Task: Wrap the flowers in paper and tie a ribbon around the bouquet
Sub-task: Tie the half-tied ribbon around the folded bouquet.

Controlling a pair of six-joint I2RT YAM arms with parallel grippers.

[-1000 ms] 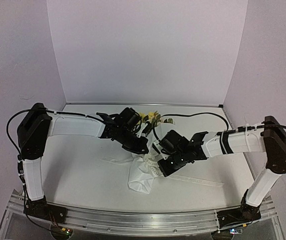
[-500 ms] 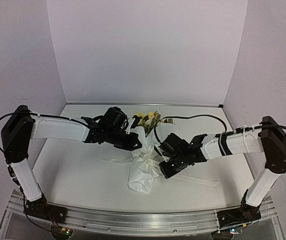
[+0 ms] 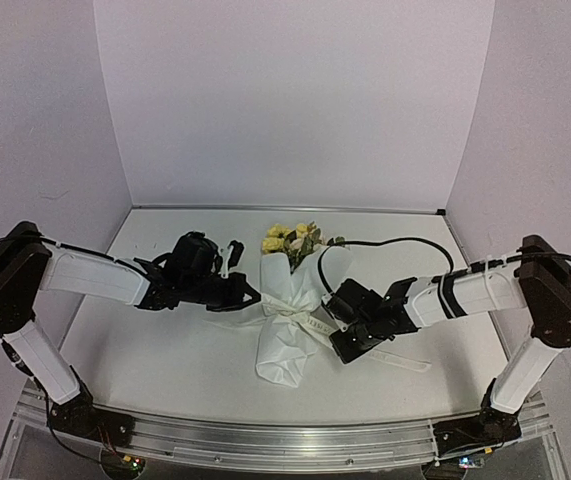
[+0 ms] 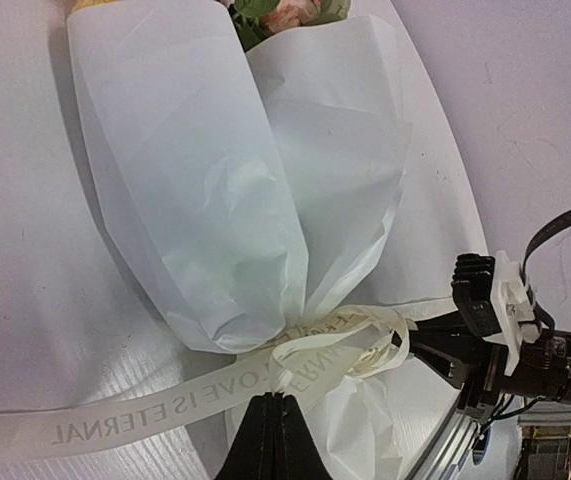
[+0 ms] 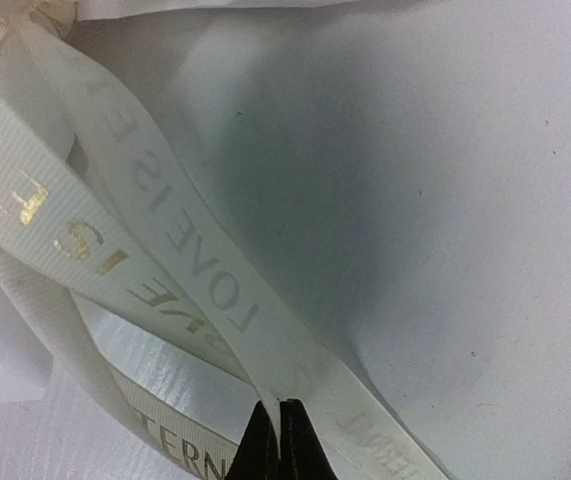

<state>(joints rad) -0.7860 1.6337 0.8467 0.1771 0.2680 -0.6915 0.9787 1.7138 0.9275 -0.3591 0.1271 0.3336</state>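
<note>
The bouquet (image 3: 283, 335) lies mid-table, a white paper (image 4: 205, 190) cone with its wide end pointing to the back wall. Yellow and cream flowers (image 3: 291, 238) with green leaves show at that end. The lettered ribbon (image 4: 135, 424) circles the cone's waist (image 3: 293, 311) in a loose knot. My left gripper (image 3: 254, 298) sits just left of the waist, shut on a ribbon loop (image 4: 295, 365). My right gripper (image 3: 333, 322) sits just right of it, shut on another strand of the ribbon (image 5: 205, 285). One ribbon tail (image 3: 405, 360) trails to the right on the table.
A black cable (image 3: 385, 243) loops over the table behind the right arm, close to the flowers. Lilac walls close in the back and both sides. An aluminium rail (image 3: 285, 440) runs along the near edge between the arm bases.
My left arm has drawn back to the left, off the bouquet, with the ribbon in its jaws. The right gripper has shifted slightly right. The ribbon has tightened round the cone's waist.
</note>
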